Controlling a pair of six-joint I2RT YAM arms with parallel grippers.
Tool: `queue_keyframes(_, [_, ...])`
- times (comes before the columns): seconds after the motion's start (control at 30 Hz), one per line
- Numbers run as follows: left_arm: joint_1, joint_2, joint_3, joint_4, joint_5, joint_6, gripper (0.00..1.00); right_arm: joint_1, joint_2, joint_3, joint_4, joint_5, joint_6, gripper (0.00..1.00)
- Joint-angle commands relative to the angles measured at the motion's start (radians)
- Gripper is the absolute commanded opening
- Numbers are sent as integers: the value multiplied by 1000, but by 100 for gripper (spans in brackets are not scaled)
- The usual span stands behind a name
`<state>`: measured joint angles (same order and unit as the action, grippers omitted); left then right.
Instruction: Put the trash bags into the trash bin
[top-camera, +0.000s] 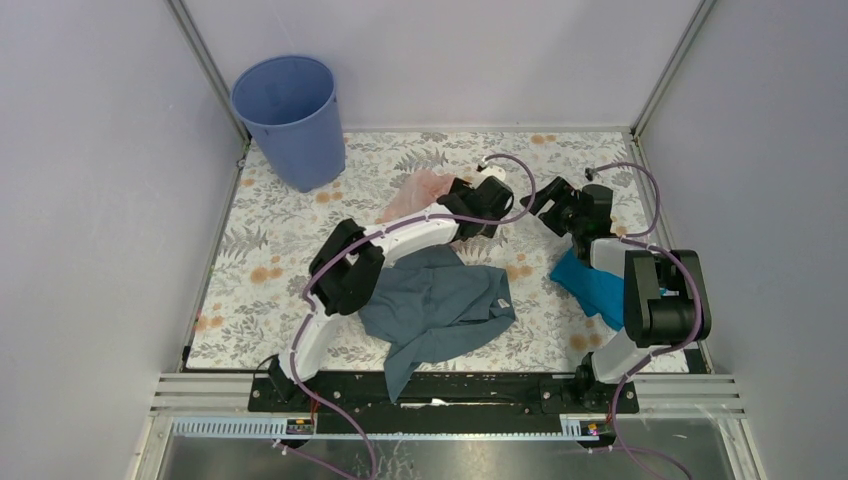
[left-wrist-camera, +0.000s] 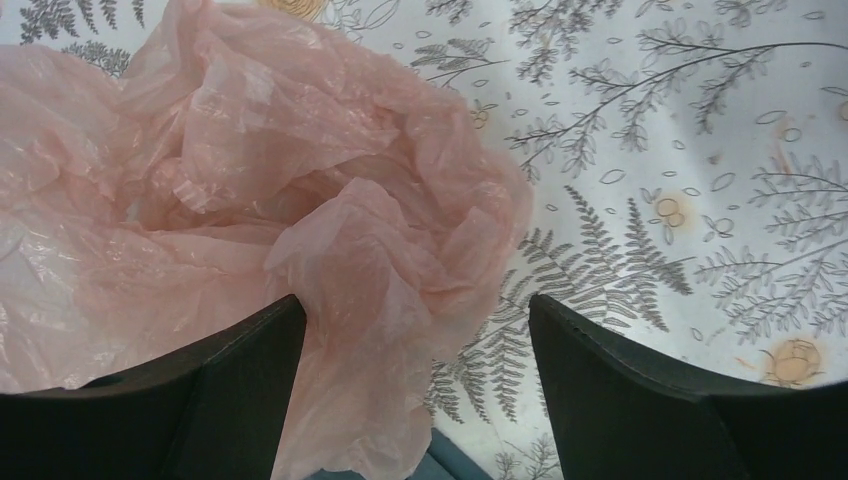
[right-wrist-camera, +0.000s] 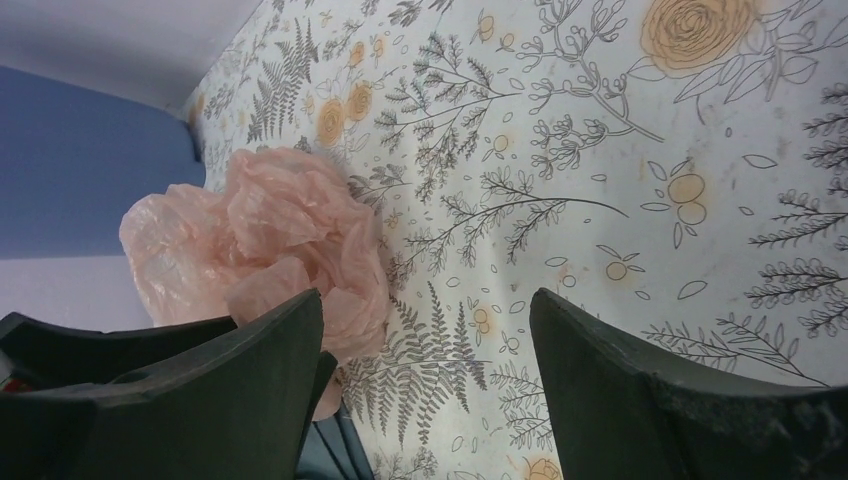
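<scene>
The pale pink trash bag (top-camera: 415, 192) lies crumpled on the floral tabletop, right and in front of the round blue trash bin (top-camera: 290, 115), which stands in the far left corner. My left gripper (top-camera: 462, 203) is at the bag's right edge and stands open. In the left wrist view a fold of the bag (left-wrist-camera: 250, 200) hangs between the open jaws (left-wrist-camera: 415, 330), against the left finger (left-wrist-camera: 230, 390). My right gripper (top-camera: 545, 200) is open further right, with only tabletop between its fingers (right-wrist-camera: 425, 320). The bag (right-wrist-camera: 260, 240) and the bin's blue wall (right-wrist-camera: 90, 170) show at its left.
A grey-blue garment (top-camera: 440, 300) lies spread at the table's near middle, partly under the left arm. A turquoise cloth (top-camera: 590, 285) sits beside the right arm. Grey walls enclose the table on three sides.
</scene>
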<state>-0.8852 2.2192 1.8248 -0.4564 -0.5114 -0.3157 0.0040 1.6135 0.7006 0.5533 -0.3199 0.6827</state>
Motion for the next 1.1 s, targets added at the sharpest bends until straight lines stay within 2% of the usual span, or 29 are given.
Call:
queue_keyframes(0.0, [42, -13, 44, -2, -23, -14, 81, 2, 22, 11, 70, -54, 13, 82])
queue_keyframes(0.1, [72, -29, -6, 11, 15, -19, 72, 2, 24, 13, 70, -55, 11, 82])
queue_keyframes(0.2, [102, -33, -22, 1, 87, -16, 50, 2, 30, 15, 76, -64, 13, 82])
queue_keyframes(0.23, [117, -37, -24, -12, 119, -20, 41, 2, 33, 15, 77, -67, 14, 82])
queue_keyframes(0.27, [137, -46, -24, -20, 149, -26, 28, 2, 36, 16, 77, -69, 13, 82])
queue_keyframes(0.3, [151, -59, -25, -29, 170, -32, 5, 2, 38, 16, 75, -72, 13, 82])
queue_keyframes(0.33, [167, -81, -31, -32, 189, -37, 0, 2, 38, 17, 75, -75, 11, 82])
queue_keyframes(0.57, [279, -382, -193, 86, 470, -51, 0, 9, 28, 12, 125, -165, 80, 83])
queue_keyframes(0.8, [446, -589, -459, 392, 997, -234, 0, 161, -107, 10, 121, -172, 174, 85])
queue_keyframes(0.93, [482, -653, -589, 628, 1144, -336, 0, 238, -206, -44, 158, -130, 286, 84])
queue_keyframes(1.07, [491, -671, -628, 742, 1234, -437, 0, 283, -281, -103, 192, -84, 406, 83])
